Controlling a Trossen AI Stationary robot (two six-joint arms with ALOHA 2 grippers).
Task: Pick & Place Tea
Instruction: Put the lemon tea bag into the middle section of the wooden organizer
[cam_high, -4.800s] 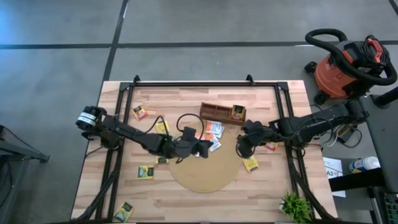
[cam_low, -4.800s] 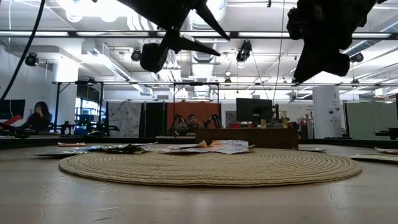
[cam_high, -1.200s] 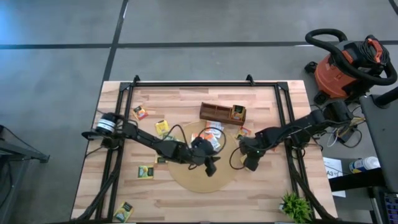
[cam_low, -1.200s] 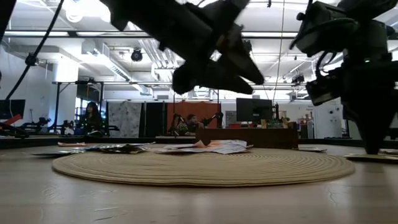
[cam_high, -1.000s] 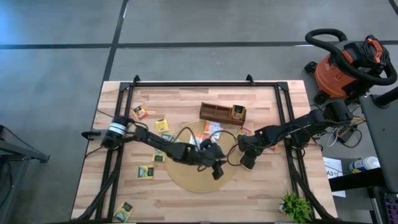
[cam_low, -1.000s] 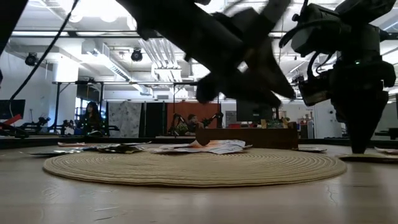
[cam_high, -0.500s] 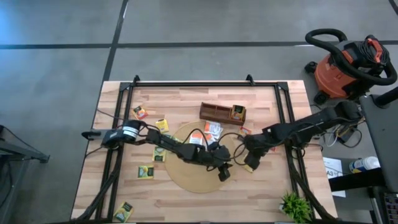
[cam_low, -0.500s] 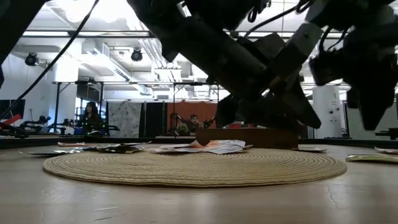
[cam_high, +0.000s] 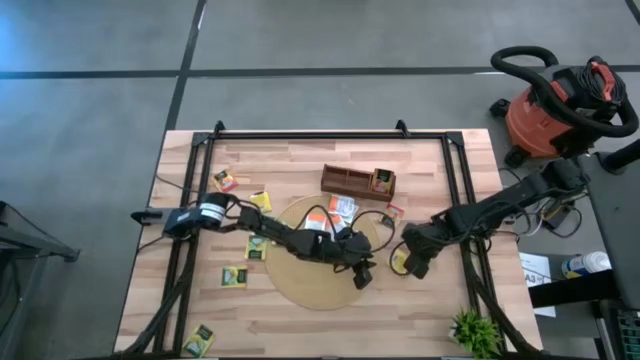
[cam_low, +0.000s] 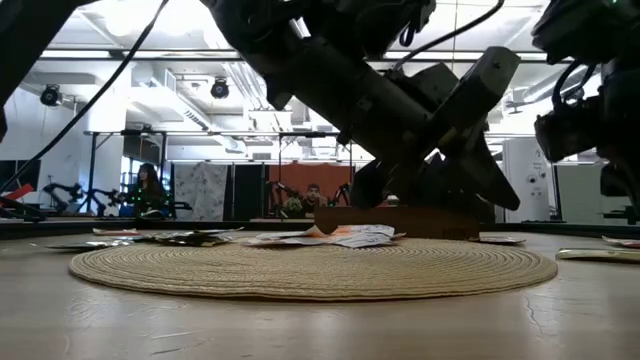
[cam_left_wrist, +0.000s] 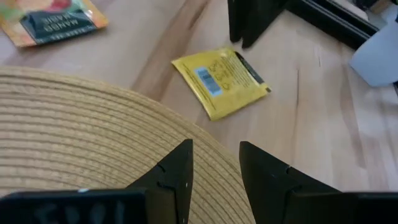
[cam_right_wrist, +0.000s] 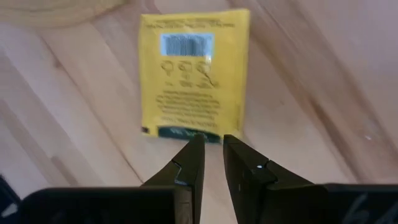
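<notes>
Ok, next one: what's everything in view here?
table: one, light wood, under everything
mat: one, tan, table centre
compartment box: one, brown, behind mat
tea sachets: several, mostly yellow, scattered on wood; orange and white heaped at mat's far edge
yellow sachet: one, beside mat under right gripper
vacuum: one, red, floor right of table
plant: one, green, table's right corner
people: two, distant, background room
left gripper: open, empty, over mat's right edge
right gripper: slightly open, empty, above yellow sachet
</notes>
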